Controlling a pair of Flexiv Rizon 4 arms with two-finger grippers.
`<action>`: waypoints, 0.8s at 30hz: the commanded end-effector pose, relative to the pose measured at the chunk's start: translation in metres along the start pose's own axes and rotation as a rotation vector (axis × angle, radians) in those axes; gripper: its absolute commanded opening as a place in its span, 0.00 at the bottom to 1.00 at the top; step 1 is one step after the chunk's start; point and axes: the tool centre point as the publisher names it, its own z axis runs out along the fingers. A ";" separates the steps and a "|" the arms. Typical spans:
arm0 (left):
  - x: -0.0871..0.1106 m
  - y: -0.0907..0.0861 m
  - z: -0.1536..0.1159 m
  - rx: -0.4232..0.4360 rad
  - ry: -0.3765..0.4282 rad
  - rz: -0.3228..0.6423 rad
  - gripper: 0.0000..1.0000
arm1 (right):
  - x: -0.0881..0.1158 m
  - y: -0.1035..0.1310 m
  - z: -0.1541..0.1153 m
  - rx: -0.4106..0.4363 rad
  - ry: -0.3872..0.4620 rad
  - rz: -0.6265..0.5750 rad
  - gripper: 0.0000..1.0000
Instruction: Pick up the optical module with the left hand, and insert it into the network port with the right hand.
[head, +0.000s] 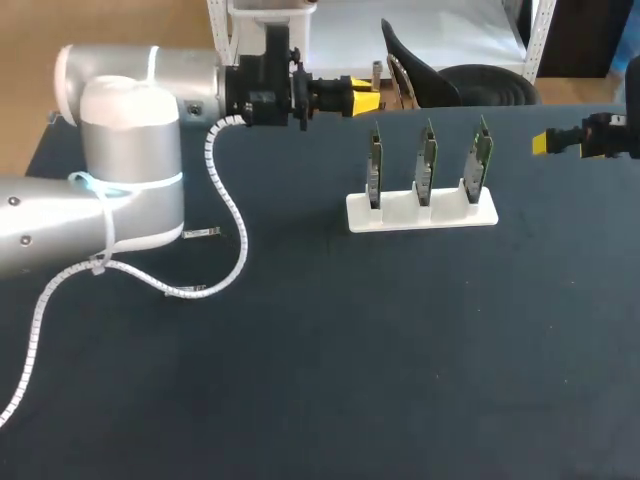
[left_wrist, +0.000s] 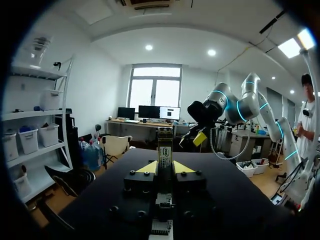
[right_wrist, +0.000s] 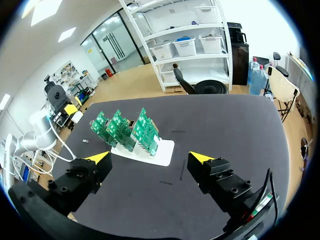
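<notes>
**Holding the optical module aloft, with the right tool open and waiting**

Judging by its look, the optical module (left_wrist: 165, 146) is a small, light, rigid metal-cased piece; its smooth flat sides are likely a little slippery, and its connector end is probably the fragile part; the safest hold seems to be across the two long flat sides, toward the rear, leaving the nose free to enter the network port.

In the left wrist view the left tool (left_wrist: 165, 168) has its fingers drawn close together, the yellow pads (left_wrist: 146, 167) pressed on the module from both sides; the module stands upright, crosswise to the fingers, and sticks up from between the tips, labelled face showing; the grip looks centred and straight.

In the head view that tool (head: 366, 95) sits at about 12 o'clock above the tabletop (head: 350, 350), near its far edge; the module itself shows there as a small metal piece sticking up from the yellow fingertips.

The right tool (right_wrist: 151, 158) stands wide apart, nothing between or against its fingers; in the head view it hangs at about 2 o'clock, at the tabletop's right edge (head: 548, 143), well apart from the left tool.

Between the two, at roughly 1 o'clock, a white rack (head: 420, 214) holds three green boards (head: 427, 160) upright in a row; the port itself cannot be made out; the hand-over is not yet done.
</notes>
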 end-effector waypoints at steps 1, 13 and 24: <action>0.006 -0.003 0.006 -0.003 0.006 0.002 0.00 | 0.000 0.000 0.000 0.000 0.000 0.000 1.00; 0.015 -0.003 0.011 -0.002 0.016 -0.014 0.00 | 0.000 0.000 0.000 0.000 0.000 0.000 1.00; 0.017 -0.004 0.009 0.010 0.022 -0.020 0.00 | 0.000 0.000 0.000 0.000 0.000 0.000 1.00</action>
